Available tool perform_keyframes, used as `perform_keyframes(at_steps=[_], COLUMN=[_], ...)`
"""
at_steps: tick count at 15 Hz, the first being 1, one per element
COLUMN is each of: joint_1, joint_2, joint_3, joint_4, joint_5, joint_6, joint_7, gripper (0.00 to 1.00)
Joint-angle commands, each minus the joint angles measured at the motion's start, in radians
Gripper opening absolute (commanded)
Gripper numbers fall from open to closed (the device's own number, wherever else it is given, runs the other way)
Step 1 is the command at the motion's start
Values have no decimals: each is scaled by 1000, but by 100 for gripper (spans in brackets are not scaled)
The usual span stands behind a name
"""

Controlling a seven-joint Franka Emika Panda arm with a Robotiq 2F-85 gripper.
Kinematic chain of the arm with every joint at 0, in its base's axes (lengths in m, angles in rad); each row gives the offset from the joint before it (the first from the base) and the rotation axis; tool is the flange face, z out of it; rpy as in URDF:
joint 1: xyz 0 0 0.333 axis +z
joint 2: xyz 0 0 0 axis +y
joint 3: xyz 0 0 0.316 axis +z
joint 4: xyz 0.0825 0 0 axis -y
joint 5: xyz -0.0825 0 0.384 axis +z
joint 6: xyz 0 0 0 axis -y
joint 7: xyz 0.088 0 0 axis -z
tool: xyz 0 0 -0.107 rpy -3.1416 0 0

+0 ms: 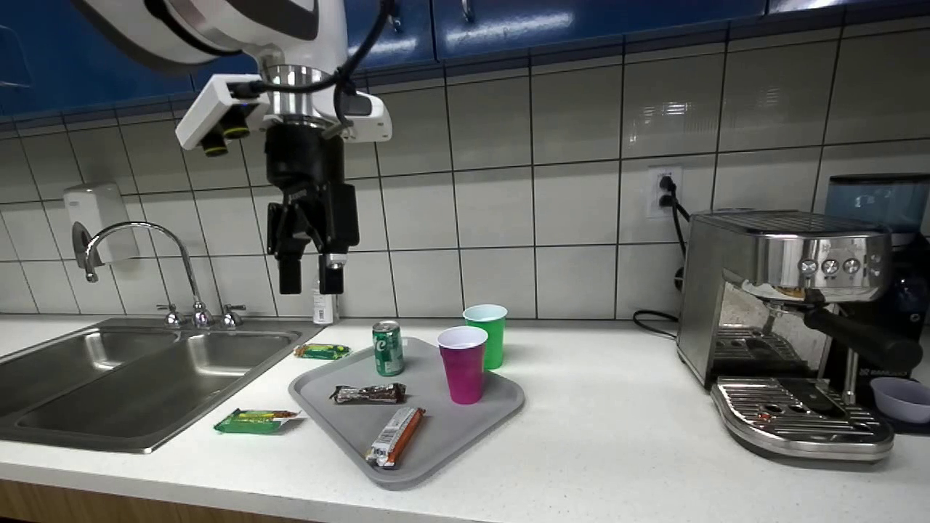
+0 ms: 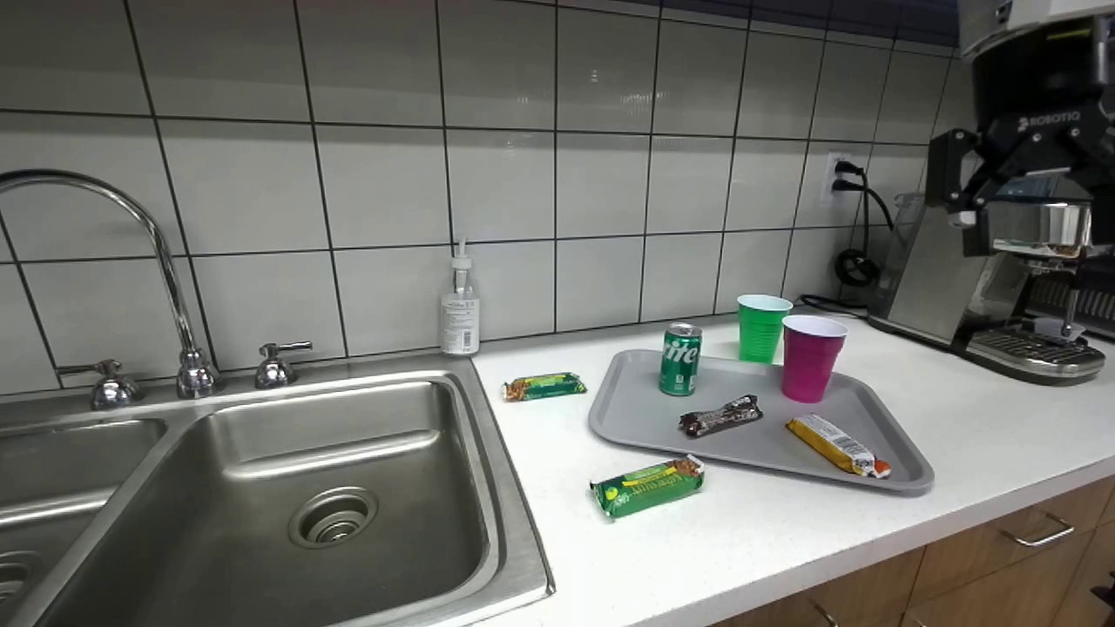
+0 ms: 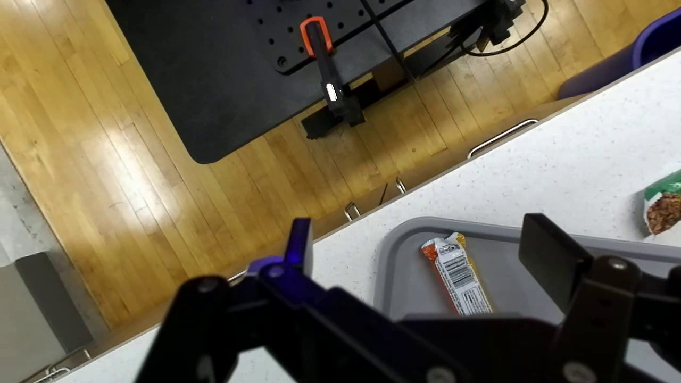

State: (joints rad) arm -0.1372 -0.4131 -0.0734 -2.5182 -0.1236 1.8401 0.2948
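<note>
My gripper (image 1: 311,278) is open and empty, high above the counter; it also shows in an exterior view (image 2: 1041,228) and in the wrist view (image 3: 425,250). In the wrist view an orange-and-yellow wrapped bar (image 3: 463,279) shows between the fingers, well below them and partly hidden by the gripper. It lies on a grey tray (image 1: 465,443). Also on the tray are a brown wrapped bar (image 1: 369,394), an upright green can (image 1: 388,350) and an upright magenta cup (image 1: 463,367). A green cup (image 1: 494,338) stands behind the tray.
Two green packets (image 2: 649,486) (image 2: 544,387) lie on the counter between tray and sink (image 2: 348,461). A faucet (image 1: 192,269) and a soap bottle (image 2: 460,313) stand behind. An espresso machine (image 1: 785,327) stands at the other end. Blue cabinets (image 1: 581,29) hang above.
</note>
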Motion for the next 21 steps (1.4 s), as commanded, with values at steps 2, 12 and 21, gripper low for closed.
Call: perform_keyframes(at_steps=[2,12,21], joint_1=[-9,14,45], joint_2=[119,306,463], joint_3=[16,8,4], joint_4=[25,51,56], joint_5=[-55,-136,-108], joint_6=[75,242,422], joint_7=[-2,-11,-58], gripper=[100,100,100])
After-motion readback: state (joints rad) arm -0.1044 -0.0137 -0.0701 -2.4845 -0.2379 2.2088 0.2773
